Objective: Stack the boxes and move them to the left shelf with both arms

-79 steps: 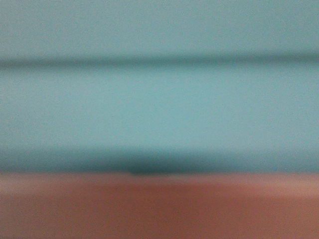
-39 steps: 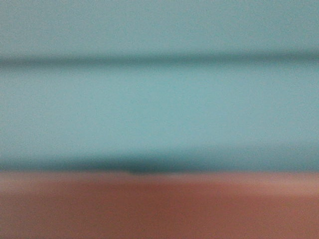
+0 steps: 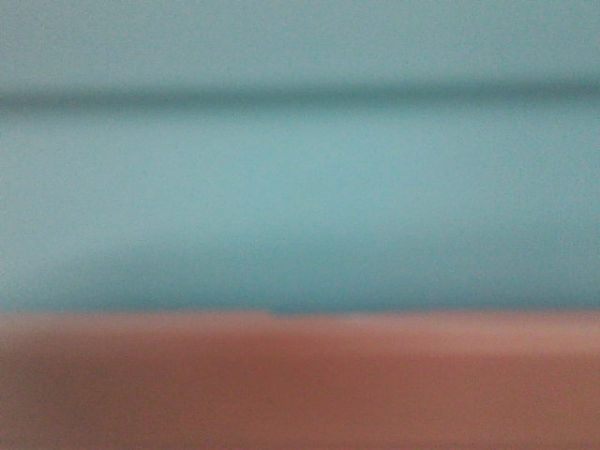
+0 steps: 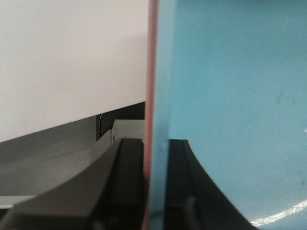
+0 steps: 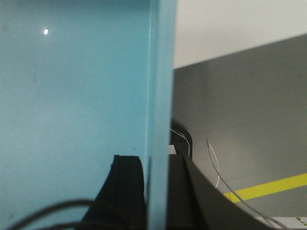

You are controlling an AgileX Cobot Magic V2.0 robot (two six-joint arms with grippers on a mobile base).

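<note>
Stacking looks done: the front view, blurred and very close, is filled by the blue box [image 3: 300, 206] above with the pink box [image 3: 300, 384] in a band directly below it, touching. Left gripper [image 4: 153, 143]: narrow, fingers on either side of an upright wall, pinching the pink edge and the blue wall together. Right gripper [image 5: 157, 160]: narrow, clamped on the blue wall at the opposite side; whether pink is also between its fingers cannot be told. Judgement: both arms carry the pair held up near the front camera; they are holding it still and the placing is left. No shelf appears in any view, so the remaining way cannot be estimated. Only the left wrist view shows pink outside blue at the grip. Only the right wrist view shows grey floor [image 5: 240, 105] with a yellow line [image 5: 268, 188] and a thin cable [image 5: 213, 163]. The front view shows no gripper.
</note>
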